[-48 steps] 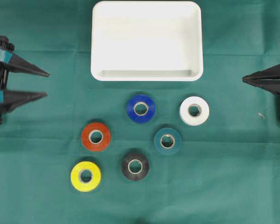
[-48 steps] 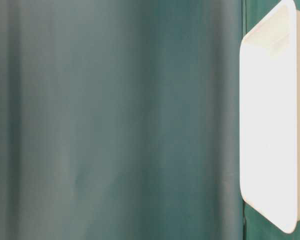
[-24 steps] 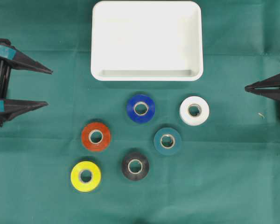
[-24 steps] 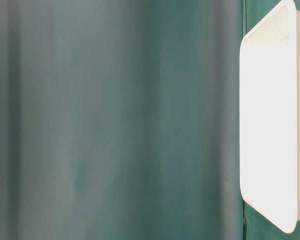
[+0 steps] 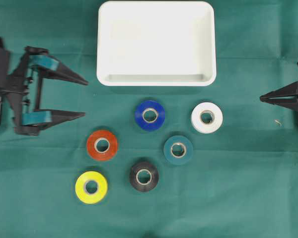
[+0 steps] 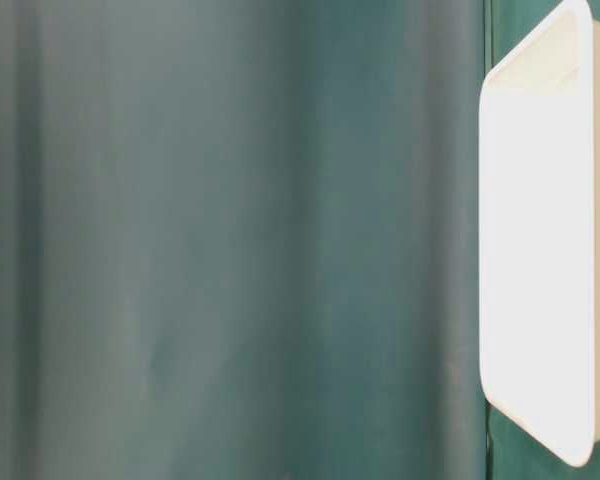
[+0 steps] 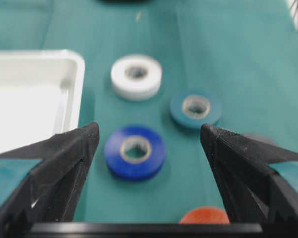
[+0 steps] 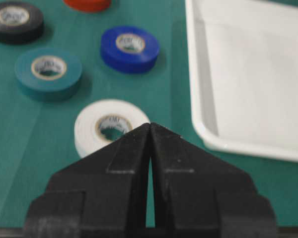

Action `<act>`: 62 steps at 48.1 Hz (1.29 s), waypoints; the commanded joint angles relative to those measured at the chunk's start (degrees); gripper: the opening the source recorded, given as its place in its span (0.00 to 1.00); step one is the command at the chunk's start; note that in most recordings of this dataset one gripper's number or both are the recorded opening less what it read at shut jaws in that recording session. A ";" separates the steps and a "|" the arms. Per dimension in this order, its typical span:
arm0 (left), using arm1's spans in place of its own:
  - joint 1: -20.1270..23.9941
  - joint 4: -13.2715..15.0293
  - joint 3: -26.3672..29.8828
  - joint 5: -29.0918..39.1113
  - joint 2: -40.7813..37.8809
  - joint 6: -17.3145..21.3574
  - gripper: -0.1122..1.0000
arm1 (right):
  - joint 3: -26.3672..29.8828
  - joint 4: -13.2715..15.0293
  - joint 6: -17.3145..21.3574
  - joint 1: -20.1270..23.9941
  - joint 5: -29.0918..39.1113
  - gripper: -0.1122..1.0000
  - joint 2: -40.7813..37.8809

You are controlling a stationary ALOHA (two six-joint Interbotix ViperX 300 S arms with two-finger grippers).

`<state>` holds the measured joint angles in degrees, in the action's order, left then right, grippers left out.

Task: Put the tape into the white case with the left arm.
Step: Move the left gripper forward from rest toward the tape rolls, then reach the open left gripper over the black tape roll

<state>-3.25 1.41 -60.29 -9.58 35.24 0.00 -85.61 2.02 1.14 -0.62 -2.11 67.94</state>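
From my overhead view, the white case point(image 5: 156, 43) sits at the top centre of the green cloth point(image 5: 238, 198), its near rim facing the rolls. I count 6 tape rolls, all flat on the cloth and none in the case: blue tape point(image 5: 150, 115), white tape point(image 5: 206, 117), teal tape point(image 5: 178, 149), red tape point(image 5: 102, 145), black tape point(image 5: 144, 176) and yellow tape point(image 5: 91, 187). No roll touches another; the blue one lies nearest the case rim, with a strip of bare cloth between. The left gripper point(image 5: 84, 97) is at the left, its 2 teal-banded fingers spread wide and pointing at the gap between case and red roll, holding nothing. The right gripper point(image 5: 262, 98) sits at the far right edge, well apart from the white roll, its jaws pressed together.

The table-level view gives me only blurred green cloth and 1 long side of the case point(image 6: 540, 250) at the right edge.

Through the left wrist camera I see both fingers wide apart, with the blue roll point(image 7: 135, 151) framed between them on open cloth. White point(image 7: 136, 76) and teal point(image 7: 195, 109) lie beyond, a sliver of red point(image 7: 204, 216) at the bottom (the case corner point(image 7: 72, 79) is to the left).

In the right wrist camera the closed jaws cover part of the white roll point(image 8: 102, 126); the case rim point(image 8: 198, 99) runs along the right.
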 commanded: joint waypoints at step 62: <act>-5.36 0.09 11.95 7.47 -17.05 0.18 0.96 | -2.29 1.23 3.25 -0.09 -1.58 0.02 -0.35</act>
<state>-7.12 1.41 -50.54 -1.85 18.98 0.26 -88.59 3.16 4.31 -0.62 -3.16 67.94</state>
